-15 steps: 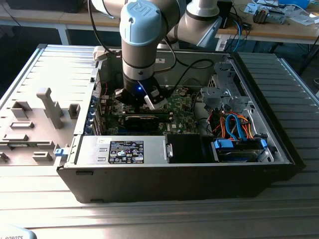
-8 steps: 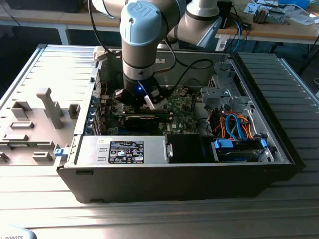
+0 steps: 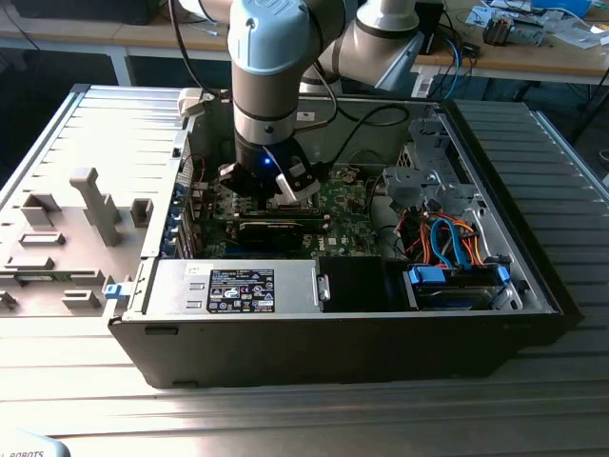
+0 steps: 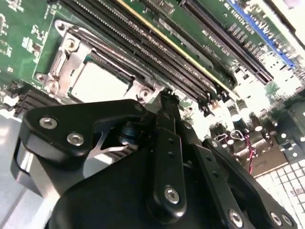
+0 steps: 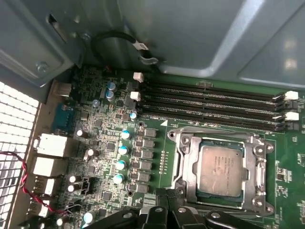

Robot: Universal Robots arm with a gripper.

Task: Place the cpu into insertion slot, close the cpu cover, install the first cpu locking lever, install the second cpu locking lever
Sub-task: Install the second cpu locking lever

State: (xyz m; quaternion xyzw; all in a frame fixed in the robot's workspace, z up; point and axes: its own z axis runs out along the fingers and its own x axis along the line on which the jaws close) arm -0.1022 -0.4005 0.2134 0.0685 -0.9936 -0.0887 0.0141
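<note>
- In the exterior view, an open computer case (image 3: pixel 333 333) is seen lying on a ribbed metal surface (image 3: pixel 285 409), with a labelled power supply (image 3: pixel 238 288) along its near wall and blue and orange cables (image 3: pixel 452 246) toward the exterior view's right.
- A grey moulded tray (image 3: pixel 57 248) is seen on the surface at the exterior view's left, just beside the case.
- The arm (image 3: pixel 271 67) is lowered into the case from above, and the hand (image 3: pixel 276 186) is held low over the green motherboard (image 3: pixel 343 205).
- In both wrist views the hand's black fingers (image 4: pixel 164 138) (image 5: pixel 159 210) are seen drawn close together, with nothing visibly gripped between them; the tips are placed just beside the socket's edge, and contact with it cannot be told.
- The cpu (image 5: pixel 220 169) is seen seated flat in the insertion slot (image 5: pixel 188 164), its dull silver top facing up.
- The cpu cover (image 5: pixel 259 162) is laid down around the chip, its silvery frame bordering the chip on all sides; in the second wrist view the cpu (image 4: pixel 97 81) and the cpu cover (image 4: pixel 71 52) are seen just beyond the fingertips.
- Whether the locking levers are latched cannot be told.
- Beyond the socket, a row of narrow memory slots (image 5: pixel 209 102) is seen running parallel to its far side.
- Farther off, a looped black cable (image 5: pixel 119 43) is seen against the grey case wall (image 5: pixel 190 33).
</note>
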